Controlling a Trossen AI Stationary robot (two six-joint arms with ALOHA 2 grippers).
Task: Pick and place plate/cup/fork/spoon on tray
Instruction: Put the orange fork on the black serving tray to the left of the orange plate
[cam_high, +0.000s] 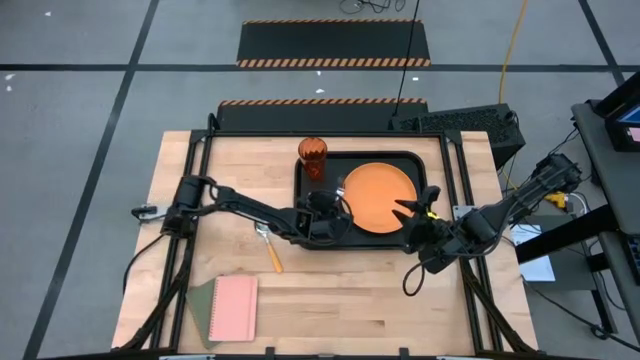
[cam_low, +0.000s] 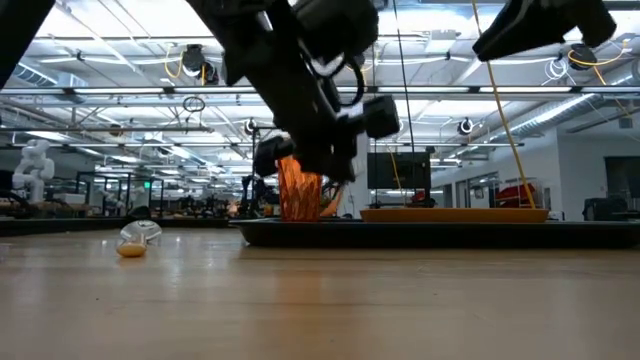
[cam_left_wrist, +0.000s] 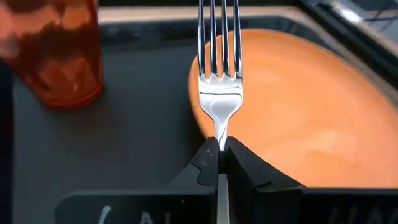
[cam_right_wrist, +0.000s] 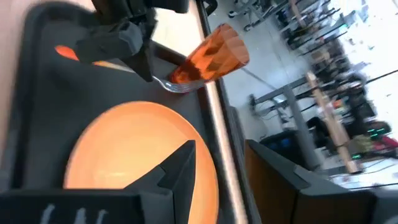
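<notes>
The black tray (cam_high: 310, 180) lies at the table's far middle. The orange plate (cam_high: 380, 197) rests flat in it, and the amber cup (cam_high: 312, 157) stands upright in its far left corner. My left gripper (cam_high: 335, 212) hangs over the tray's near left part, shut on the fork (cam_left_wrist: 217, 62), whose tines reach past the plate's left rim (cam_left_wrist: 198, 93). The spoon (cam_high: 270, 247) lies flat on the table, left of the tray. My right gripper (cam_high: 418, 205) stands open over the tray's right edge, touching nothing. My left gripper pinches the fork's silver neck (cam_left_wrist: 219, 134), just behind the tines, between its two fingers (cam_left_wrist: 249, 168). The fingers lie along the fork and slant down toward the tray from the table's left. The tines stick out forward over the plate's edge. The fork hangs clear of the tray.
A pink notebook (cam_high: 233, 307) lies on a green pad near the table's front left. Bare wood stretches between it and the tray. The tray's near left floor (cam_left_wrist: 137, 143) beside the plate is bare.
</notes>
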